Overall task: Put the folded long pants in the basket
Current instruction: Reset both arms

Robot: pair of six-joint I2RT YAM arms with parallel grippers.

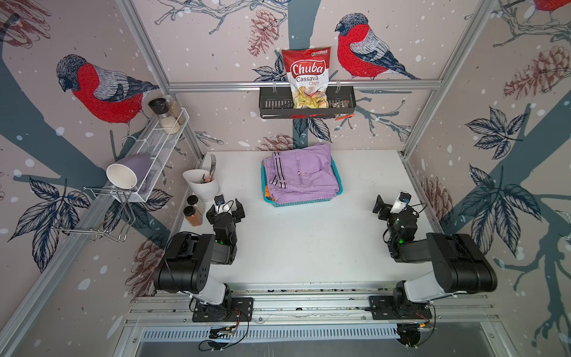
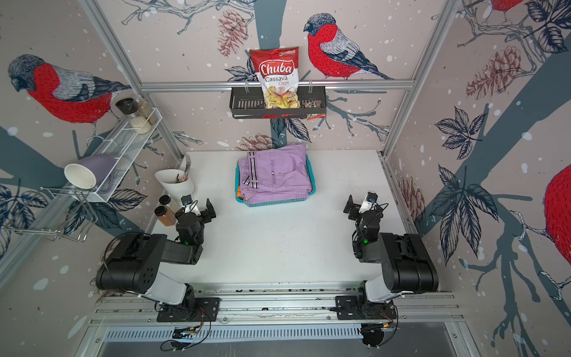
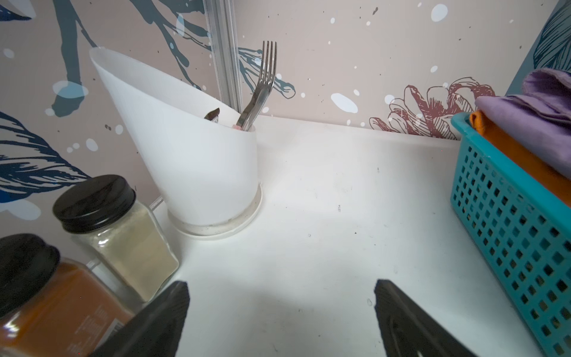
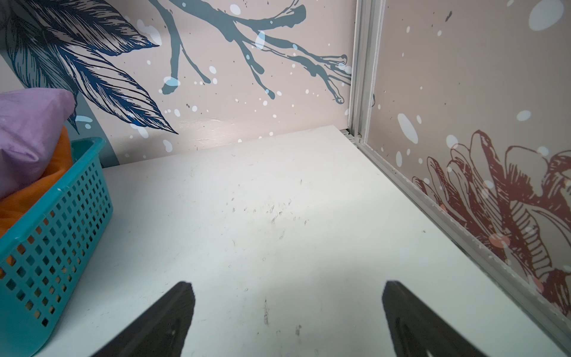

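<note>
Although heaped above its rim, settled inside the teal perforated plastic basket (image 1: pixel 304 202), upper centre in both top views: lilac folded cloth pants (image 1: pixel 301 176) over orange ones (image 3: pixel 506 148). Seemingly finished. Left gripper (image 1: pixel 226 211) and right gripper (image 1: pixel 391 208) spread wide, empty, flanking mid-frame. Next: merely staying clear.

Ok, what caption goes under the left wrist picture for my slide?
Open left fingers over the table, teal basket piled with folded pants alongside.

The lilac pants (image 1: pixel 301 174) cover the stack in the basket (image 1: pixel 304 202), so only a sliver of the orange pants (image 1: pixel 266 193) shows and whatever lies beneath is hidden. Both wrist views cut the basket off at an edge.
</note>
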